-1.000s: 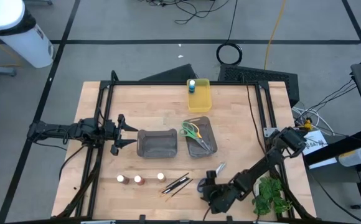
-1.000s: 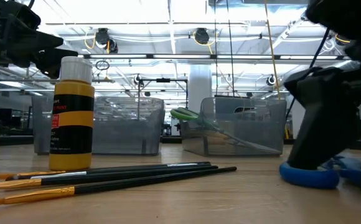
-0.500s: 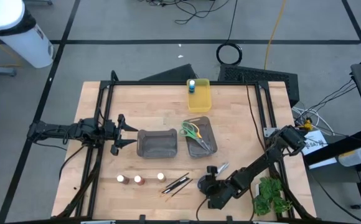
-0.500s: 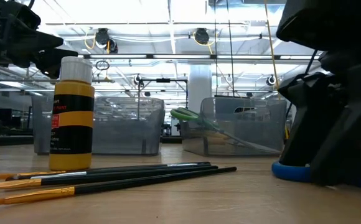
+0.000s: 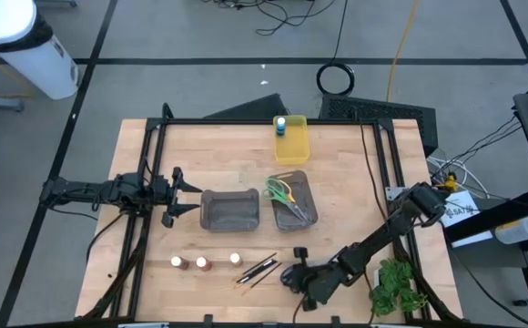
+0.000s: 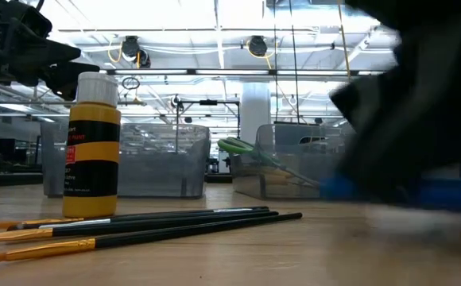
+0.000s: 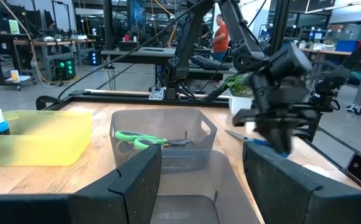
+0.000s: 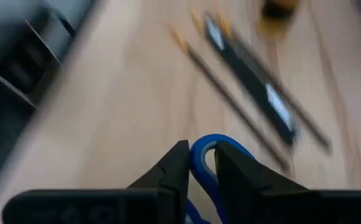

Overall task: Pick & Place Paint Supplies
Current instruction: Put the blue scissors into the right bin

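A: What is the right tool (image 8: 200, 163) doing?

B: It is pinching the blue handle loop of the blue scissors (image 8: 206, 163) between narrow fingers, just beside the brushes (image 5: 258, 268); gripping the loop probably gives a firm hold on something lying flat on the bench (image 5: 337, 173).

A: And the left tool (image 5: 184, 192)?

B: It is waiting with fingers spread wide, on the far side of the empty grey bin (image 5: 230, 210) from the brushes; likely parked clear.

A: The other supplies?

B: Green and yellow scissors (image 5: 280, 192) are lying in the second grey bin (image 5: 307, 202); three pots (image 5: 204, 262) are standing in a row next to the brushes.
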Available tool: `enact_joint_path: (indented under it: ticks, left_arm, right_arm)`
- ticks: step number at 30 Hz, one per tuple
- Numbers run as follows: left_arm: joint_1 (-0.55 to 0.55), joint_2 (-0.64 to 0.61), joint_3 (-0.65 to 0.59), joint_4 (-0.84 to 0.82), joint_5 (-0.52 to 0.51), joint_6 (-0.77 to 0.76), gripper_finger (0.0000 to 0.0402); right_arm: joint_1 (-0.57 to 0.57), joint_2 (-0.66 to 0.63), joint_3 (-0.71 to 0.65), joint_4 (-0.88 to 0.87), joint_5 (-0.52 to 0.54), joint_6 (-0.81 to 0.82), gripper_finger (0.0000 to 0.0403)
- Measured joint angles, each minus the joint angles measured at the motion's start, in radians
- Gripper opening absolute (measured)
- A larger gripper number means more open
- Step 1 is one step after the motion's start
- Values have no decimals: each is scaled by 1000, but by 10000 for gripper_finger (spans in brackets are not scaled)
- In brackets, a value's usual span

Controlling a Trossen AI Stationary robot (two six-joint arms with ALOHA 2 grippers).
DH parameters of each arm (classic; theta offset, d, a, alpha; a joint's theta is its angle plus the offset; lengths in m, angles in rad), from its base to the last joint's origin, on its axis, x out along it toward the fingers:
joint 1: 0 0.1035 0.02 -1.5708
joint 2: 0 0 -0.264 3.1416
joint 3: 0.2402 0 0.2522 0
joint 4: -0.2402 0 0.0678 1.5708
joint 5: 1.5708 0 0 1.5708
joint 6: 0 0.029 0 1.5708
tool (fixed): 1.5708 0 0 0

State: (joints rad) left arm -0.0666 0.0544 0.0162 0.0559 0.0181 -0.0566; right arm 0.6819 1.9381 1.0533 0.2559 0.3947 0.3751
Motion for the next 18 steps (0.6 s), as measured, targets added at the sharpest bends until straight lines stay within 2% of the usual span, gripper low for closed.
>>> enact_joint_path:
  ticks: [6, 11, 15, 18]
  left_arm:
    - [0, 0, 0, 0, 0, 0, 237]
    - [0, 0, 0, 0, 0, 0, 237]
    - [0, 0, 0, 0, 0, 0, 237]
    - [0, 0, 0, 0, -1, 0, 237]
  right_arm:
    - [16, -1, 1, 131, 7, -133, 57]
    - [33, -19, 2, 145, 24, -214, 47]
    - [41, -57, 2, 13, 19, -253, 39]
    - [47, -123, 2, -204, 22, -188, 33]
